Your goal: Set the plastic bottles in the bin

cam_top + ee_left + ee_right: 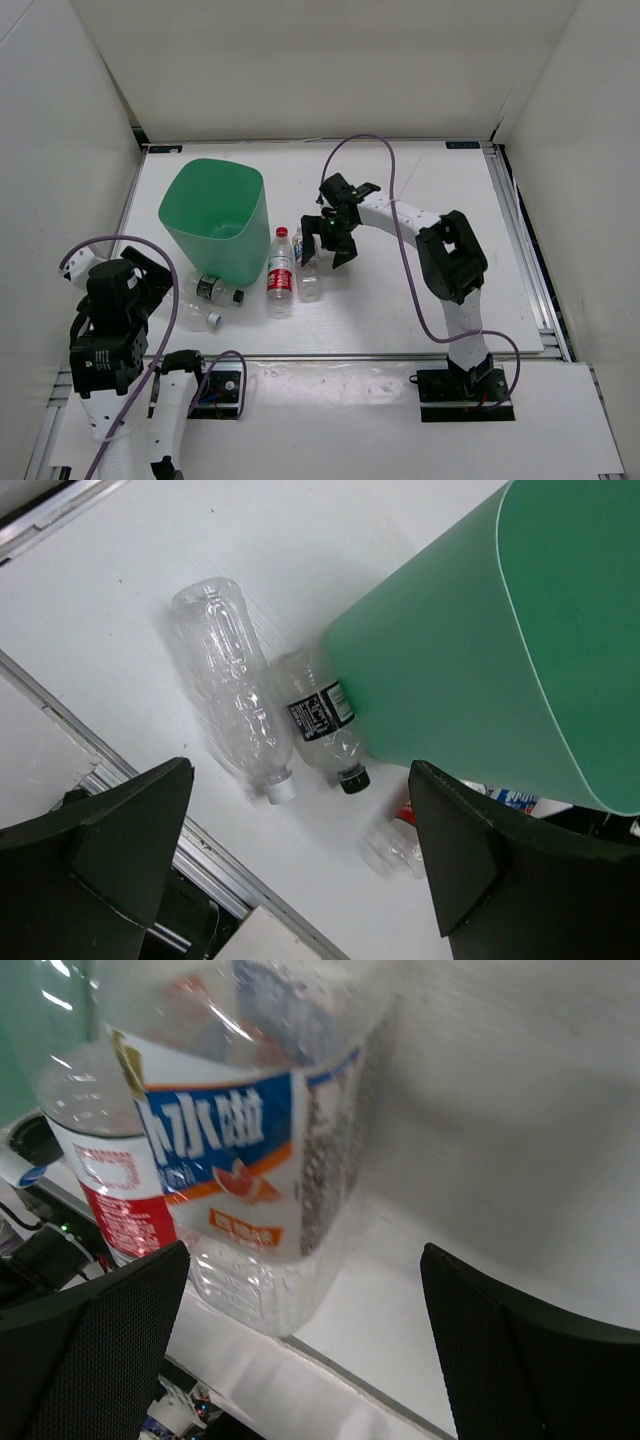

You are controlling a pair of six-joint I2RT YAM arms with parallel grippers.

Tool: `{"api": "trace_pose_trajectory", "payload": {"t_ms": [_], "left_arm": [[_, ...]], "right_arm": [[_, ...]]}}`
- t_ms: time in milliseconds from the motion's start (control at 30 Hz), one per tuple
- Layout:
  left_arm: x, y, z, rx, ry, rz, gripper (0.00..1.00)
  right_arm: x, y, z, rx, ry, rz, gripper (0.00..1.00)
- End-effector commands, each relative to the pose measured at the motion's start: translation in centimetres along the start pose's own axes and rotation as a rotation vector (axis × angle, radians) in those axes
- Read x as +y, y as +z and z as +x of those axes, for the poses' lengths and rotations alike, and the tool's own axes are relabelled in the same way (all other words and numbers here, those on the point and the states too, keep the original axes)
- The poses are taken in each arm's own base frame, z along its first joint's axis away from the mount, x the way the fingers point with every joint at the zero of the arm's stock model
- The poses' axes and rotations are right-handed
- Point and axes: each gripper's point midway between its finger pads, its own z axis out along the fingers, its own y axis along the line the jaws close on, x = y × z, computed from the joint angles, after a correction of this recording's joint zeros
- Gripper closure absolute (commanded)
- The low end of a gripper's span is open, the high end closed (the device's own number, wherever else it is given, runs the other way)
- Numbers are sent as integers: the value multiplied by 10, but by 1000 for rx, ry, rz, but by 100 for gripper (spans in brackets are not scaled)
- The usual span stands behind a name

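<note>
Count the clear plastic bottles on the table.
4. The red-labelled clear plastic bottle and the blue-white-labelled bottle are right of the mint-green plastic bin; the dark-labelled bottle and the unlabelled bottle lie by its near wall. None shows inside the bin.

The left arm point(108, 330) and right arm point(452, 262) are white with black joint housings; lilac cables point(362, 136) loop loosely; end effector fingers point(110, 1350) black, seemingly mesh-textured.

The gripper point(300, 1360) is spread wide and touches nothing. Just ahead, in the gap between its fingers, the blue-white-labelled bottle point(250, 1160) lies on its side on the white surface point(480, 1140). The red-labelled bottle point(105, 1190) is close behind it.
</note>
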Motion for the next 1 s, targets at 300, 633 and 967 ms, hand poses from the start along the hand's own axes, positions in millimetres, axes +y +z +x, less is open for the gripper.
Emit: {"api": "trace_pose_trajectory", "payload": {"t_ms": [300,633,967], "left_arm": [[6,-5,10,43,47,1,0],[11,-9,4,-5,4,-14,0],[28,4,30,-16,-228,-68,0]], "right_arm": [[25,27,-25,1,1,-91,12],[21,-37,-3,-98,-9,-35,52],[155,-247,-54,-603,-176,-322,57]]}}
